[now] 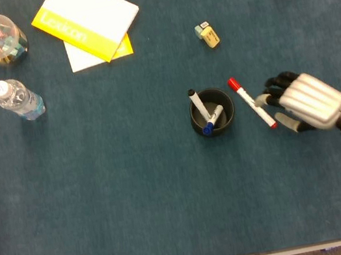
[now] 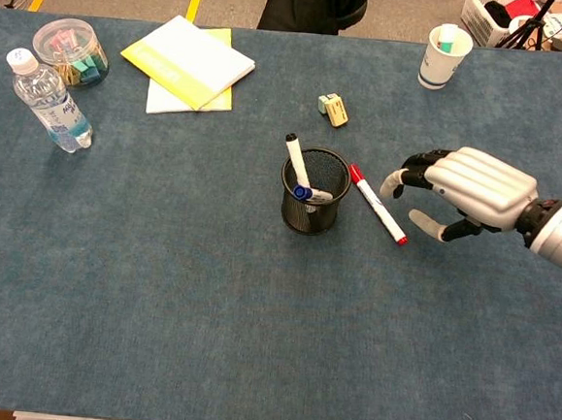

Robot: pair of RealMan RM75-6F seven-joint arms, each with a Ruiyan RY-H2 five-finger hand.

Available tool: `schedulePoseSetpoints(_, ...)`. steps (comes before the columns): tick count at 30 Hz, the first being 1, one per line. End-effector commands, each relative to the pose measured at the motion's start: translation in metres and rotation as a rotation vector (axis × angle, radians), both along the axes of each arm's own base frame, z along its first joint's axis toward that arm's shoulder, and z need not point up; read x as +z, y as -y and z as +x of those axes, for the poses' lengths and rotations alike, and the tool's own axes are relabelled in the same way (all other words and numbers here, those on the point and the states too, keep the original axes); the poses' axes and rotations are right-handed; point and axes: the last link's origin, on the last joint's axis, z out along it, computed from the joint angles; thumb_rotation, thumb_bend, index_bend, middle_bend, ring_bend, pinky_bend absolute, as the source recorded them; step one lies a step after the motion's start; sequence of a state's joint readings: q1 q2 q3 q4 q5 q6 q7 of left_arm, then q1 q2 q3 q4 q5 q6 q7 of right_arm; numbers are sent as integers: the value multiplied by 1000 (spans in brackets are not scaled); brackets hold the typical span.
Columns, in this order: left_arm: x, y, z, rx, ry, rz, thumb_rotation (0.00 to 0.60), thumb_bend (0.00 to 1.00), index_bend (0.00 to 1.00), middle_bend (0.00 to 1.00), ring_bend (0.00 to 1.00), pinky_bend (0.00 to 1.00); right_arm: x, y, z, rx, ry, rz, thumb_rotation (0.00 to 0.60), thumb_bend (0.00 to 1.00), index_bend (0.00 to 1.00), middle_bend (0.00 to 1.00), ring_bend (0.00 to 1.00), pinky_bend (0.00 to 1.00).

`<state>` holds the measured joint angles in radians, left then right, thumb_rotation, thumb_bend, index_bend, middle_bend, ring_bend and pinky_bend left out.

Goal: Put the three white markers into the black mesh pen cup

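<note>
Right hand (image 2: 467,191): shown right of the black mesh pen cup (image 2: 313,205), fingers spread apart and empty, fingertips reaching toward the cup; only this hand is seen, the left being out of both views.
Progress: two markers are seen standing in the cup, a black-capped marker (image 1: 197,105) leaning left and a blue-capped marker (image 1: 212,120) beside it; two of three are judged done.
Remaining: a red-capped marker (image 2: 378,203) is left lying flat on the table (image 2: 205,311), just right of the cup and apart from it, its red cap toward the far side.
Marker and hand: the red-capped marker is lain between cup and hand, just beside the fingertips; they are not in contact.
Next: a pinch and lift into the cup is judged needed.
</note>
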<state>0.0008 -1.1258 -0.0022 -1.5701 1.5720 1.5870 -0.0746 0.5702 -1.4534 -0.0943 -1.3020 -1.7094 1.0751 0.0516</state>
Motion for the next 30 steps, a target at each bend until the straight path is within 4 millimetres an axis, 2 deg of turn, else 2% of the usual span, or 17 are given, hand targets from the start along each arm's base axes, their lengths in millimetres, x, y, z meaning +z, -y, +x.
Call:
schedulePoseSetpoints(1,0,1,0,1,1,-3,600,150,195,177,174,137,-7,12,7,-7,12,-14,600,463,326,392,222,254)
schedulePoseSetpoints(7,-1,0,0,3,0,-5,600,149,195,177,174,137,-20,32,22,-9,11,-20,600,463,326,392,216,253)
schedulePoseSetpoints(17,-2,1,-2,14,-3,-8,600,150,195,177,174,137,-44,53,42,1,-10,-5,600,463,326,392,214,254)
schedulePoseSetpoints(24,-1,2,-3,20,-5,-10,600,149,195,177,174,137,-54,61,49,4,-28,1,600,463,326,392,214,253)
schedulePoseSetpoints(30,0,2,-5,25,-6,-8,600,150,195,177,174,137,-58,64,46,-1,-55,7,600,463,326,392,214,253)
